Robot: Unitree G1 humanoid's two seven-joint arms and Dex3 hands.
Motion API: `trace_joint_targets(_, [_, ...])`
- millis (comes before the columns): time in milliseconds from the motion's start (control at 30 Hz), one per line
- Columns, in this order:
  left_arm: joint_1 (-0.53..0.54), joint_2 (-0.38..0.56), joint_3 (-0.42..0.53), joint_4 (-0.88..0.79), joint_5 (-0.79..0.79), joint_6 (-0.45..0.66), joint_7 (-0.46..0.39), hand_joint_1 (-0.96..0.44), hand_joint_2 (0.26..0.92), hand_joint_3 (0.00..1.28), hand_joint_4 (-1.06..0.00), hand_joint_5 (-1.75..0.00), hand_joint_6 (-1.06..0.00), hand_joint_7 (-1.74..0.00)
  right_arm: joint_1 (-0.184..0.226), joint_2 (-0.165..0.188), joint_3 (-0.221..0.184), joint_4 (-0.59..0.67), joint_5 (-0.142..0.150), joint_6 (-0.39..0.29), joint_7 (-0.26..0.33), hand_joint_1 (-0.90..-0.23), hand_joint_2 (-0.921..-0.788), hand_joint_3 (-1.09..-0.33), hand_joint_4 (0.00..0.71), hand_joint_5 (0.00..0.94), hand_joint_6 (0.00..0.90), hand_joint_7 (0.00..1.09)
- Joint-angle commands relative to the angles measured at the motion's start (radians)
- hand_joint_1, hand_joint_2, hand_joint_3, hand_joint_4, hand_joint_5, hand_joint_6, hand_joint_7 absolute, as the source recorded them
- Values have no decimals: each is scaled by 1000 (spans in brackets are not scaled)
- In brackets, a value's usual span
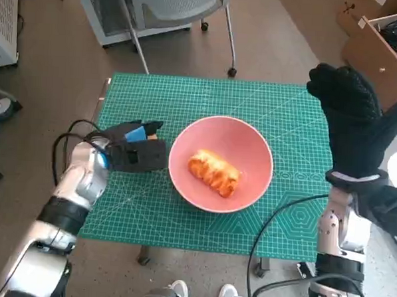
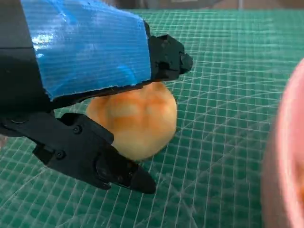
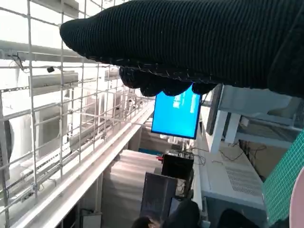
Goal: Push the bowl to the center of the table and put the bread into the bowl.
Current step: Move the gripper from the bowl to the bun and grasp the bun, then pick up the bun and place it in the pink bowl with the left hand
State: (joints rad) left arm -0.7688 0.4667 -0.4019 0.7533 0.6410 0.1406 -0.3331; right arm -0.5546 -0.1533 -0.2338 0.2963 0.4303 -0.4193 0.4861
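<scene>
Sitting near the middle of the green cutting mat (image 1: 187, 101) that covers the table, the pink bowl (image 1: 252, 148) already holds a braided golden piece of bread (image 1: 214, 171), which suggests the push is done and at least one piece is in. A second, rounder bread roll (image 2: 137, 118) appears clearly only in the left wrist view, cradled between the black fingers (image 2: 118, 173) of the left hand (image 1: 137, 150), close over the mat and just beside the bowl's rim. From above, that hand lies on the mat immediately left of the bowl, its blue-taped back hiding most of the roll. What seems to remain is carrying this roll over the rim and letting it go. The right hand (image 1: 353, 117), in its knitted glove, is raised well above the table's right edge with fingers spread and nothing in it, apart from both bowl and bread. Its wrist camera looks out at the room, where a lit blue monitor (image 3: 176, 116) stands on a desk. A grey chair (image 1: 176, 7) stands beyond the table's far edge.
</scene>
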Motion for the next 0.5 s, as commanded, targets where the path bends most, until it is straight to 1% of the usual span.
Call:
trace_joint_targets(33, [-35,-10,-33,74,37,-38,77,-12,843,29,-210,-41,-254,-48,36,-1,-1,-13,1,13,-1,-473,-921,-618,331,0,92,593])
trace_joint_targets(100, [-38,-10,-44,86,47,-48,97,61,883,58,-323,-45,-335,-49,41,-1,-1,-20,-1,14,-4,-471,-921,-619,328,0,90,593])
trace_joint_targets(133, [-40,-11,-52,97,55,-56,114,72,887,65,-350,-47,-356,-49,44,0,-2,-23,-1,15,-6,-471,-921,-619,328,0,90,594])
trace_joint_targets(167, [-41,-12,-59,105,61,-63,126,96,899,83,-431,-70,-418,-65,46,0,-2,-26,0,16,-7,-470,-921,-620,328,1,90,594])
trace_joint_targets(200, [-45,-13,-69,121,70,-72,144,112,907,96,-483,-84,-458,-75,50,0,-3,-29,0,16,-8,-470,-921,-620,327,1,89,595])
trace_joint_targets(233, [-49,-15,-76,133,75,-79,156,127,912,127,-576,-126,-535,-106,52,0,-3,-31,0,16,-9,-470,-921,-620,327,1,89,595])
trace_joint_targets(267, [-50,-15,-84,142,81,-87,170,132,914,138,-609,-142,-562,-117,54,0,-4,-32,-1,16,-10,-470,-921,-620,327,2,89,596])
trace_joint_targets(300, [-52,-16,-89,149,86,-93,180,176,915,153,-592,-390,-606,-142,56,0,-4,-34,-1,15,-10,-470,-921,-620,327,2,89,596])
trace_joint_targets(333, [-52,-15,-94,151,93,-99,193,239,917,193,-547,-770,-655,-206,58,0,-4,-35,-2,15,-11,-470,-921,-620,327,2,89,596])
trace_joint_targets(367, [-51,-15,-99,153,97,-104,202,154,919,188,-564,-974,-594,-576,60,0,-4,-36,-3,15,-12,-470,-921,-619,327,2,87,595])
trace_joint_targets(400, [-49,-12,-102,147,101,-109,211,124,919,187,-569,-1048,-570,-710,62,0,-5,-38,-3,15,-13,-470,-921,-619,327,2,87,595])
trace_joint_targets(433, [-47,-10,-105,143,103,-113,217,80,920,180,-579,-1148,-546,-897,64,0,-5,-40,-4,15,-14,-470,-921,-619,327,2,85,595])
trace_joint_targets(467, [-46,-8,-106,141,103,-115,220,52,920,171,-589,-1205,-537,-1014,65,0,-4,-41,-4,15,-14,-470,-921,-620,327,2,84,594])
trace_joint_targets(500, [-43,-5,-107,132,105,-118,223,35,920,165,-595,-1242,-532,-1088,66,0,-4,-42,-4,16,-15,-470,-921,-620,327,2,84,594])
